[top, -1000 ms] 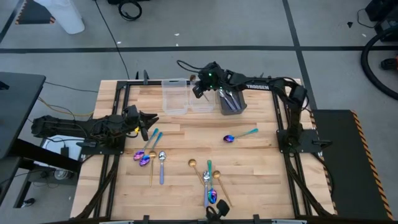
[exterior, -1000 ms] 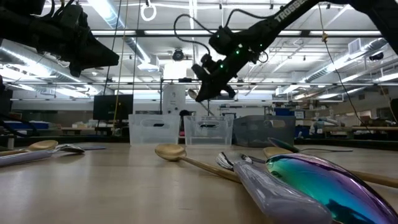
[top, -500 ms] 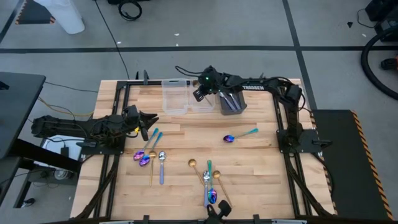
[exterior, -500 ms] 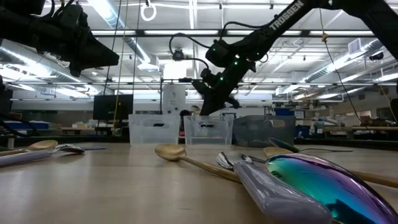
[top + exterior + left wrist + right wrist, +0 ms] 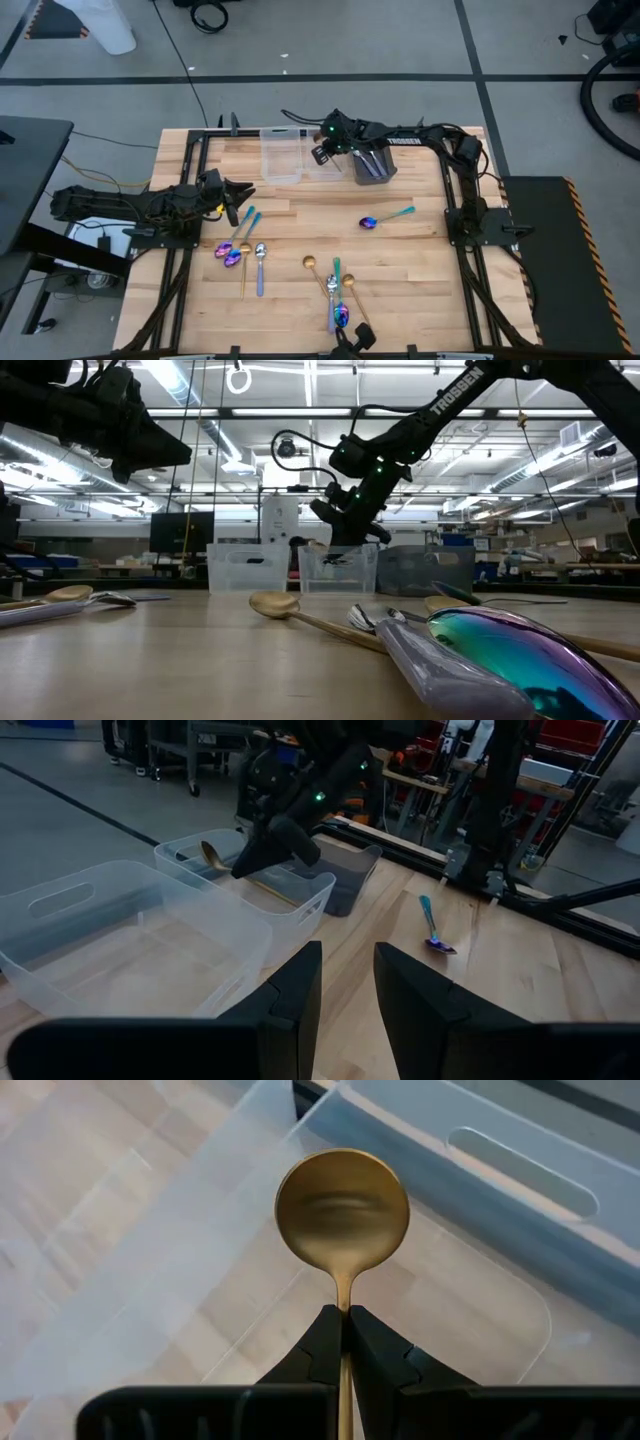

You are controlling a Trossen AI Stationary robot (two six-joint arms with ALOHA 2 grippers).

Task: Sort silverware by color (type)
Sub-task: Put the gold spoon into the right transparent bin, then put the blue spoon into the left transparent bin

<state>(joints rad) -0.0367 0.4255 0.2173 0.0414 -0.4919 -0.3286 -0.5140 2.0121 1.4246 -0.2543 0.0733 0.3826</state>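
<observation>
While the right gripper (image 5: 343, 1342) hung over the middle clear bin (image 5: 322, 160) at the far edge of the table (image 5: 410, 270), its fingers were clamped tight on the neck of a gold spoon (image 5: 342, 1213), bowl pointing out ahead of the fingertips and poised above that bin's open top. From the left wrist, the same spoon showed as a small gold bowl just above the bin's rim, stem running back into the dark gripper. Beside it on one side stood another clear bin (image 5: 281, 155), on the other a dark grey bin (image 5: 372, 163) with a few utensils already lying in it.

Over on the left side of the table the left gripper (image 5: 236, 196) waited, its fingers parted and holding nothing. Just near it lay a teal-handled spoon (image 5: 247, 220), then a small cluster of iridescent, gold and silver spoons (image 5: 242, 258). Well apart, toward the right, one iridescent spoon with a teal handle (image 5: 386, 217) lay alone. Along the near edge sat a crossed heap of gold, silver and iridescent pieces (image 5: 337, 293).
</observation>
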